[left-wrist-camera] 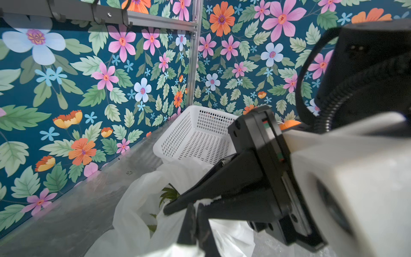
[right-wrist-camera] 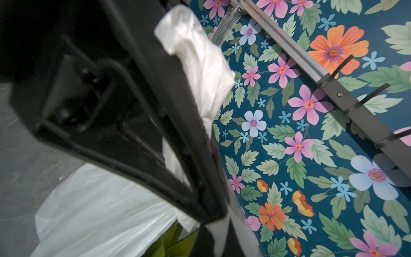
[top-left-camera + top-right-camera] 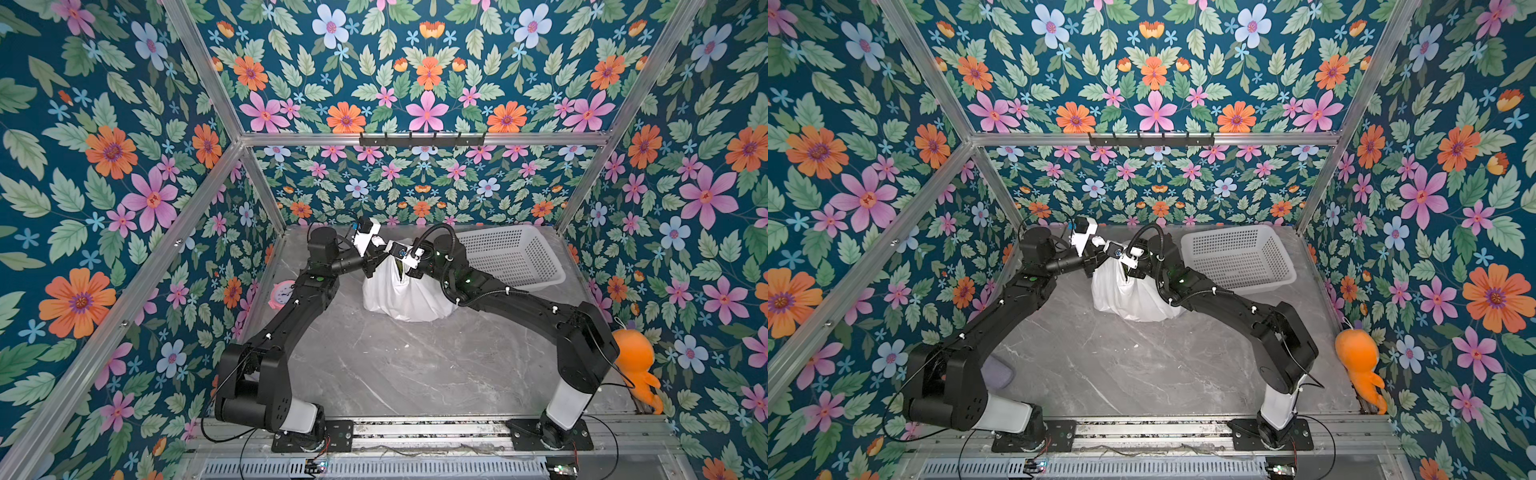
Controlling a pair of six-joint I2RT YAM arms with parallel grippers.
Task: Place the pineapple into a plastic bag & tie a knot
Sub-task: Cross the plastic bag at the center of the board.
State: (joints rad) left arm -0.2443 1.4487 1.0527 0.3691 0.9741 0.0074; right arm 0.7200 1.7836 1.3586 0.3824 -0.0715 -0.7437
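1. Nearest the camera, two arms are seen reaching from the front rail across the grey table (image 3: pixel 395 365). One orange toy (image 3: pixel 633 361) is propped at the table's right edge.
2. Farther in, one pink clock (image 3: pixel 282 293) is lodged by the left wall, partly hidden by an arm.
3. At mid-table one bag (image 3: pixel 405 299) is stood upright with one pineapple (image 1: pixel 169 194) inside; only its green leaves are shown at the mouth.
4. Above the bag, the left gripper (image 3: pixel 368 270) and the right gripper (image 3: pixel 406 272) are brought nearly together, each pinched tight on a strap (image 2: pixel 195 55). Two straps are counted, and no knot is seen yet.
5. The film is judged thin, soft and slippery, and easily torn on the spiky crown. The fruit is judged heavy enough to anchor the bag while the straps are pulled. The straps are best held close to the mouth, where the plastic is bunched.
6. Behind, one white basket (image 3: pixel 511 257) is set at the back right corner. On the far wall, one hook rail (image 3: pixel 422 139) is mounted.
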